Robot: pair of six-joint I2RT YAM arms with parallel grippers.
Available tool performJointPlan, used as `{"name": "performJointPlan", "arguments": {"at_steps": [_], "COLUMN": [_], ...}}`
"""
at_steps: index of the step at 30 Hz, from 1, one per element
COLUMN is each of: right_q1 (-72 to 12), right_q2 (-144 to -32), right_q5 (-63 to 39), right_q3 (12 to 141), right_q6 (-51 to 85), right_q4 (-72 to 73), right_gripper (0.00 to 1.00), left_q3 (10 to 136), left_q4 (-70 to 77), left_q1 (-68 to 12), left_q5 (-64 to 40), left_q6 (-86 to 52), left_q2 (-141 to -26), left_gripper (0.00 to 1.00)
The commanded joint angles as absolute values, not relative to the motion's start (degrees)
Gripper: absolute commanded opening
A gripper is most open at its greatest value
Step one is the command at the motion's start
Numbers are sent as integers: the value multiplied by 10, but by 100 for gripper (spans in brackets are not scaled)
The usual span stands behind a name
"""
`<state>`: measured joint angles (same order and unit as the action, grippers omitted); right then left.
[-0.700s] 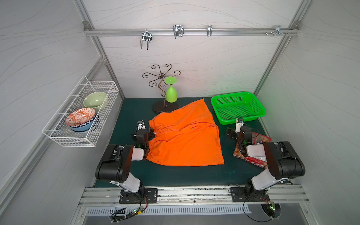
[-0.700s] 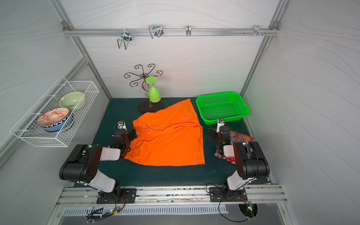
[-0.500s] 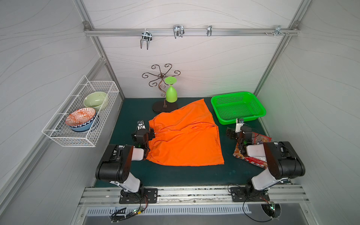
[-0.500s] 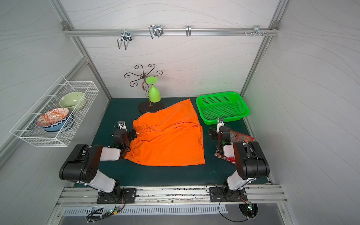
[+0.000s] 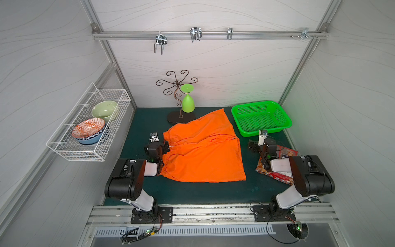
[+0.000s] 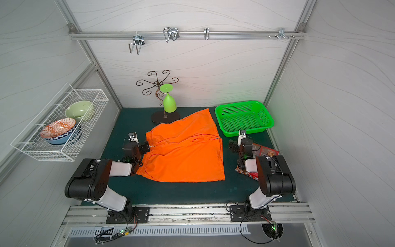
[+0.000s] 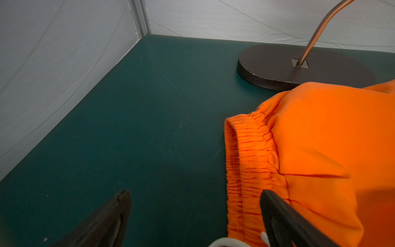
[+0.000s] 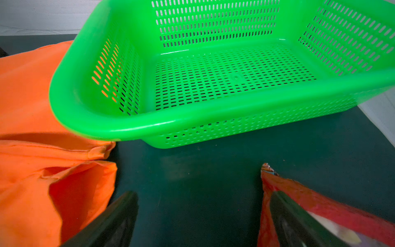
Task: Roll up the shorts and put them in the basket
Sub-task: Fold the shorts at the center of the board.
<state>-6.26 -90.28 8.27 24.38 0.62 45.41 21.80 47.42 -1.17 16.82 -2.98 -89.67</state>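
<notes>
Hovering wide open, the left hand straddled the waistband of the shorts, which lay flat across the middle of the table, waistband toward its left edge. The right hand, open and empty, sat near the leg hems. Rolling looked unstarted; next, probably, a pinch on the waistband.

I see a dark green desk with four things lying on it. The orange shorts are spread flat across the middle, with the waistband toward the left side. Their far edge meets a dark stand base at the back. A green basket sits in the far right corner, just beside one leg of the shorts. Red packets lie near the right edge, partly hidden from me.
</notes>
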Motion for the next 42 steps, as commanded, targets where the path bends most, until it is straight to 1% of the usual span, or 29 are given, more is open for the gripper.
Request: {"name": "performJointPlan", "arguments": {"at_steps": [1, 3, 4, 6, 8, 9, 12, 15, 17, 18, 20, 21, 22, 23, 24, 25, 27, 29, 31, 35, 40, 42], "right_q1": [-59, -59, -62, -64, -63, -62, -63, -58, -41, -27, 2, 6, 4, -2, -11, -32, -81, -125, -165, -230, -313, -341], "right_q2": [-896, -895, -889, -835, -787, -770, -701, -636, -611, -611, -625, -634, -639, -637, -630, -615, -579, -543, -521, -489, -454, -457], "right_q5": [78, 78, 100, 120, 103, 90, 60, 42, 50, 23, -140, -187, -228, -256, -260, -251, -202, -154, -128, -107, -66, -55], "right_q3": [250, 248, 250, 283, 324, 332, 344, 390, 455, 468, 485, 495, 501, 501, 499, 492, 480, 463, 444, 404, 362, 352], "right_q6": [12, 13, 15, 24, 29, 38, 72, 164, 342, 385, 365, 359, 347, 339, 336, 326, 312, 311, 327, 368, 417, 434], "right_q4": [455, 458, 462, 351, 253, 229, 173, 46, -159, -207, -225, -250, -269, -289, -310, -332, -368, -400, -428, -469, -484, -481], "right_gripper": [99, 99, 99, 99, 99, 99, 99, 99, 99, 99, 99, 99, 99, 99, 98, 98, 95, 94, 92, 90, 91, 91], "left_q3": [233, 232, 237, 287, 340, 357, 398, 424, 432, 428, 417, 415, 412, 414, 416, 421, 427, 417, 407, 405, 373, 359], "left_q4": [495, 497, 489, 346, 238, 200, 99, -22, -91, -101, -148, -177, -211, -265, -311, -369, -465, -520, -563, -600, -558, -532], "left_q1": [-5, -5, -8, -12, -12, -11, -3, 3, 9, 10, 10, 10, 6, 0, -8, -20, -41, -58, -61, -62, -62, -62], "left_q5": [153, 158, 185, 228, 255, 261, 217, 203, 184, 162, 127, 114, 99, 100, 111, 135, 186, 218, 233, 214, 164, 148], "left_q6": [-33, -33, -35, -54, -79, -105, -204, -358, -431, -442, -479, -493, -495, -510, -518, -531, -561, -595, -626, -638, -629, -626], "left_q2": [-890, -887, -878, -830, -793, -775, -722, -686, -669, -658, -631, -618, -601, -585, -571, -556, -526, -495, -476, -489, -514, -515], "left_gripper": [99, 99, 99, 99, 99, 99, 99, 99, 99, 99, 84, 80, 72, 72, 72, 72, 74, 75, 74, 72, 79, 79]}}
